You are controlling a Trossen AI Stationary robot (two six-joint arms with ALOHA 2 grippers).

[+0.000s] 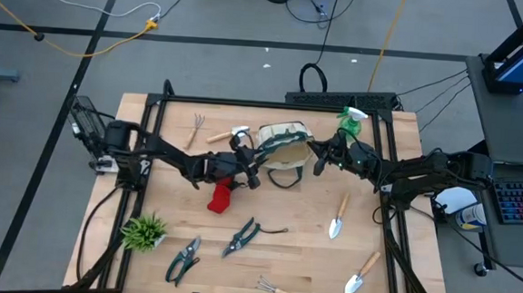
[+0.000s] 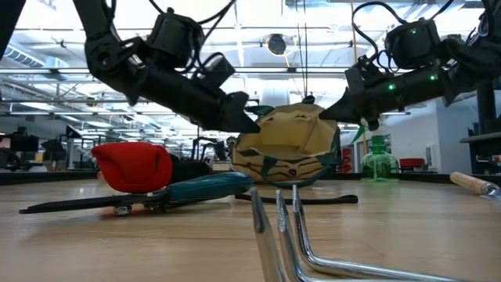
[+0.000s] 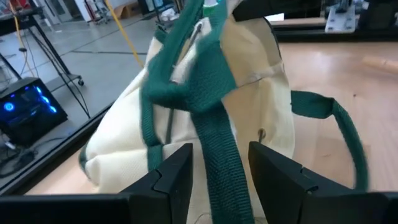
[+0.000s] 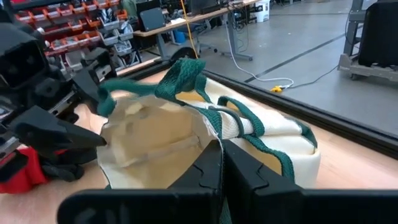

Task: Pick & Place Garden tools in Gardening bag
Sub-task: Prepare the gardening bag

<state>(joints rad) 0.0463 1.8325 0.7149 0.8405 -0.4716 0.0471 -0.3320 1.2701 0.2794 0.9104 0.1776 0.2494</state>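
Note:
The cream gardening bag point(image 1: 284, 146) with green trim rests on its base at the table's far middle, its mouth showing a tan inside point(image 4: 149, 140). My right gripper point(image 4: 221, 152) is shut on its rim from the right. My left gripper point(image 3: 219, 158) is open at the bag's left side, its fingers standing on either side of a green handle strap point(image 3: 214, 143); I see no touch. A red glove point(image 1: 222, 197) lies near the left arm. The green spray bottle point(image 1: 351, 123), trowels point(image 1: 339, 217) point(image 1: 361, 274), shears point(image 1: 239, 238) point(image 1: 183, 258) and hand rakes point(image 1: 197, 127) point(image 1: 280, 291) lie on the table. My right gripper pinches the bag's upper rim point(image 4: 208, 127) between its two shut fingers, close to where a green strap meets the cream cloth. The fingers come about level from the table's right side. The rim is held up, and the bag's base point(image 2: 290, 178) stays on the table.
A spiky green plant tuft point(image 1: 144, 233) stands at the near left. A black frame point(image 1: 273, 102) runs along the table's far edge behind the bag. Bare wood lies between the bag and the near tools.

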